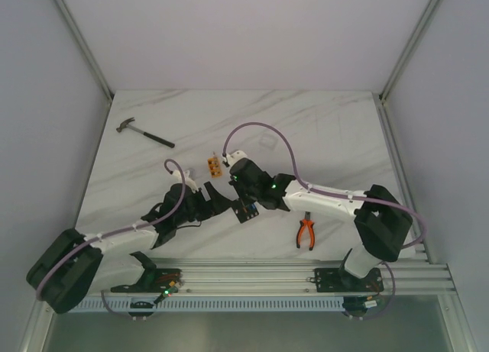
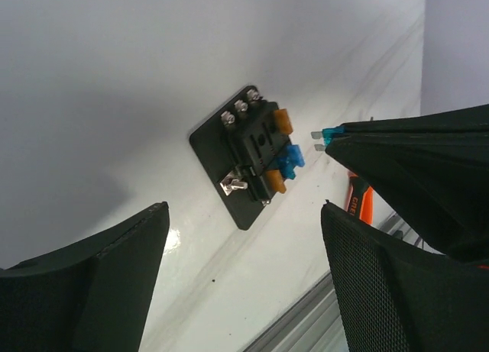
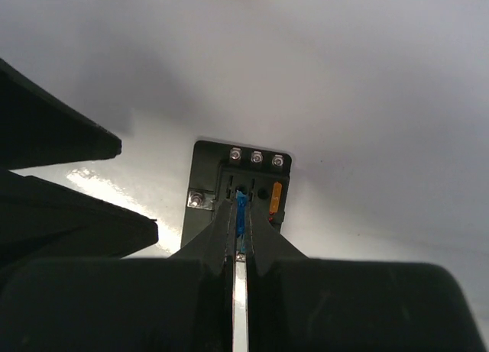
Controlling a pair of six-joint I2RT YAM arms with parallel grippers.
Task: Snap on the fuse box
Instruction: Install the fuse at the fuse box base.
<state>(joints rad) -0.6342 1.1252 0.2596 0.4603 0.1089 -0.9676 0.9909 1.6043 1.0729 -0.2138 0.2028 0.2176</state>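
**Operator:** Right gripper (image 3: 241, 228) fills the foreground of its own wrist view. What is its condition?

**Technician:** Jaws pinched together on a blue fuse (image 3: 241, 207). It is gripped by the body, so the two metal blades project past the fingertips. That orientation presents the blades to the slots.

**Operator:** Locate the fuse box.

**Technician:** Fuse box (image 3: 205, 185) lies flat on the table (image 1: 321, 130), near centre, under the right gripper and between both arms, slots facing upward. Two orange fuses (image 2: 283, 121) and one blue one are seated in it. The held fuse appears aligned with the middle row. Contact cannot be confirmed; the left wrist view suggests the blades are just short of the box.

**Operator:** Left gripper?

**Technician:** Left gripper (image 2: 244, 237) stands wide open and holds nothing. Its fingers frame the box in the wrist view without touching it. Probable purpose: leave the box clear, yet close enough to steady it.

**Operator:** Surroundings?

**Technician:** Orange block (image 1: 214, 166) is just beyond the box. Pliers (image 1: 306, 233) lie near the right arm. Hammer (image 1: 145, 134) is well apart, far left. None appears to obstruct insertion.
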